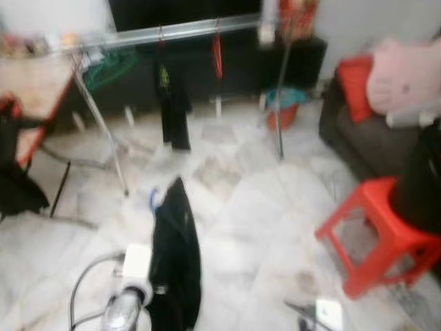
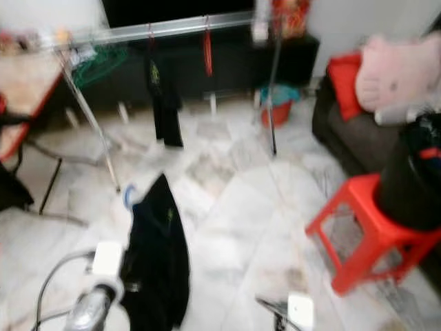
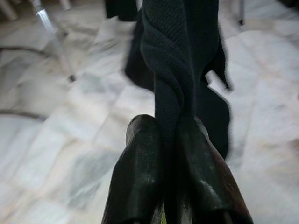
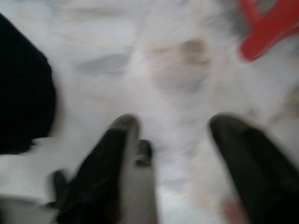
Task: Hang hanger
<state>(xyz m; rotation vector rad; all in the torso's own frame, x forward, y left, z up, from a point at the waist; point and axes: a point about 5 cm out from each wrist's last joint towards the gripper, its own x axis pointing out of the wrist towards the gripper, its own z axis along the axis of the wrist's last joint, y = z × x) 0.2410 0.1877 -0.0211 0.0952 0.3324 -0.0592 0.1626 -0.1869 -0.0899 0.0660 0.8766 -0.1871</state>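
The left gripper (image 3: 170, 154) has its two black fingers pinched tight on a dark knitted garment (image 1: 176, 255), with the cloth bunched and twisted into a rope between the pads. A blue hanger hook (image 1: 154, 200) pokes out at the garment's top end, so the garment seems to ride on a hanger; the hanger's body is hidden under the cloth. From the gripper, the garment runs straight ahead and slightly up, its long axis pointing away from the robot toward the rail.

The silver clothes rail (image 1: 172, 31) lies well ahead of the left gripper and higher, stretching crosswise to the garment's axis. One black garment (image 1: 172, 103) and a red hanger (image 1: 217, 55) already hang from it, with a free stretch of rail between and beside them. The rail is well apart from the hook, so my judgement is that the robot must close that gap forward and lift before the hook can catch.

The right gripper (image 4: 173, 144) hangs low with its fingers spread wide and nothing between them, over bare marble floor (image 4: 154, 70). It sits farther from the hanger's hook than the left, so the left arm is the one placed for the hang. A red plastic stool (image 1: 375, 234) stands off to the right gripper's side, clear of the straight line to the rail.
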